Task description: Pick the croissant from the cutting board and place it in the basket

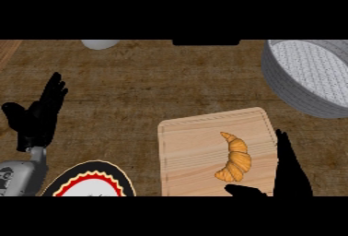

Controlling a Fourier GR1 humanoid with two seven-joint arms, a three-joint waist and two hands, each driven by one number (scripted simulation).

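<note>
The croissant [235,158] lies on the right half of the board [197,152], well inside its edges. It is golden orange with darker ridges across its back, thick at the lower end and thin at the upper end. Its long axis runs almost up and down in the view; the thin tip points to the far side and a little to the left, and the body curves so that the hollow side faces left.

The board is pale wood with a fine grain, a groove near its rim and round corners, and it sits a little turned on the bench [149,92], which is dark brown wood with a rough, streaked look.

The right hand [285,173] is just beside the croissant, over the right edge of the board. Its fingers are straight and point away, the thumb reaches left below the croissant, and it holds nothing.

The basket [289,85], grey with a woven white inside, stands at the far right, apart from the board.

The left hand [37,117] rests open at the left edge, fingers up. Near it, at the lower edge, shows a plate [92,182] with a red and yellow rim.
</note>
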